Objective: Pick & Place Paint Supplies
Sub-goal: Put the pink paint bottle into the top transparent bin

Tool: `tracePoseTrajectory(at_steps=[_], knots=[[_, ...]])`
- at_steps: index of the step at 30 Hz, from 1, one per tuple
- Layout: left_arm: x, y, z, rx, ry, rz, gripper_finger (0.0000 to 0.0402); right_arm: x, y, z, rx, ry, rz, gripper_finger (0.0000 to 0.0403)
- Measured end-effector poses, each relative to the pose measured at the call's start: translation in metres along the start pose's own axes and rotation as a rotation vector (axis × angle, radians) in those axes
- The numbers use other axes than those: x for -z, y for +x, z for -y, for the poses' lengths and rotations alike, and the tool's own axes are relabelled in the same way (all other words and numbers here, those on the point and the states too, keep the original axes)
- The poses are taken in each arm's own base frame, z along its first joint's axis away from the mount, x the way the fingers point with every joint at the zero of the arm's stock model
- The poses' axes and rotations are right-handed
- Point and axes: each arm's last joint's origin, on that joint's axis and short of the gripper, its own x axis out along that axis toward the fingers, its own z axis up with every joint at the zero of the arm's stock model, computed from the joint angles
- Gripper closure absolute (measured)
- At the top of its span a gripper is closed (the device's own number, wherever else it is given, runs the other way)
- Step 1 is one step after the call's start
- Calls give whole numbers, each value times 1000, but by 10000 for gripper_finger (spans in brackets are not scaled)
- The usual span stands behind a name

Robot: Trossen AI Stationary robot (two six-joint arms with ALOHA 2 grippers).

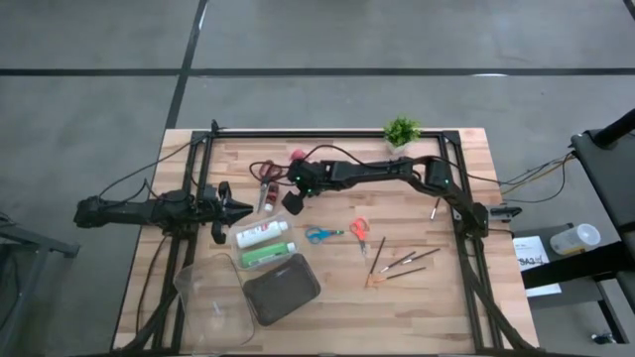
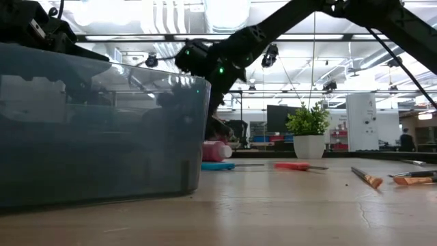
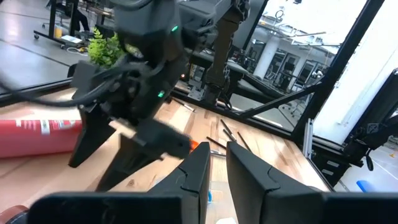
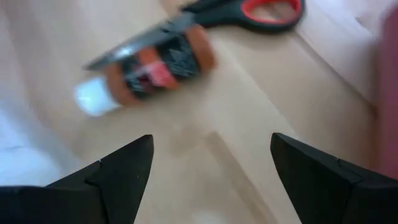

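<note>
Red paint tube (image 4: 146, 71) lies on the wood right under the right gripper (image 4: 211, 171), with the red-handled scissors (image 4: 249, 11) touching or just beside its far end. Right jaws are spread wide and hold nothing; the tube sits ahead of the gap, not between the fingers yet.

Risks from here, as a judgement:
- Tube lies skewed to the jaw line. Closing without squaring up could catch one end and roll or spin it away.
- Scissors are so close that a finger coming down on that side may land on the blade, drag the scissors along, or pinch both.
- Left gripper (image 1: 241, 208) hovers just beside the right one, near the back-left of the table. Its fingers stand nearly together with a narrow gap, nothing visibly held. The two arms are close enough that a lateral move by either could clip the other; the left wrist view is mostly filled by the right arm.

Not all other supplies are well apart from this pick: white tube (image 1: 262, 234) and green tube (image 1: 264, 255) side by side in a small clear box near the larger clear box (image 1: 198, 283) and dark grey case (image 1: 282, 289); blue scissors (image 1: 319, 235) and orange scissors (image 1: 359, 230) mid-table; brushes (image 1: 402, 263) toward the right. Potted plant (image 1: 401, 130) stands at the back edge, clear of the action.
</note>
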Motion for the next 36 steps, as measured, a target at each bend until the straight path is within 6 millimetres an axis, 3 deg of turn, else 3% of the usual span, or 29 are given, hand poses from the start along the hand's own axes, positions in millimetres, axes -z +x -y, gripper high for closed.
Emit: tracePoseTrajectory(at_steps=[5, 9, 13, 20, 26, 30, 36], knots=[[0, 0, 0, 0, 0, 0, 340, -8, -23, -8, -10, -57, 27, 81], [0, 0, 0, 0, 0, 0, 340, -17, -57, -9, 97, -134, 48, 81], [0, 0, 0, 0, 0, 0, 340, -22, -86, 5, 229, -199, 13, 81], [0, 0, 0, 0, 0, 0, 340, -17, -130, 29, 277, -215, 84, 81], [0, 0, 0, -1, 0, -2, 340, 15, -141, 46, 267, -185, 299, 81], [0, 0, 0, -2, 1, -6, 340, 44, -136, 60, 237, -177, 340, 81], [1, 0, 0, -2, 1, -6, 340, 61, -129, 88, 204, -68, 397, 81]])
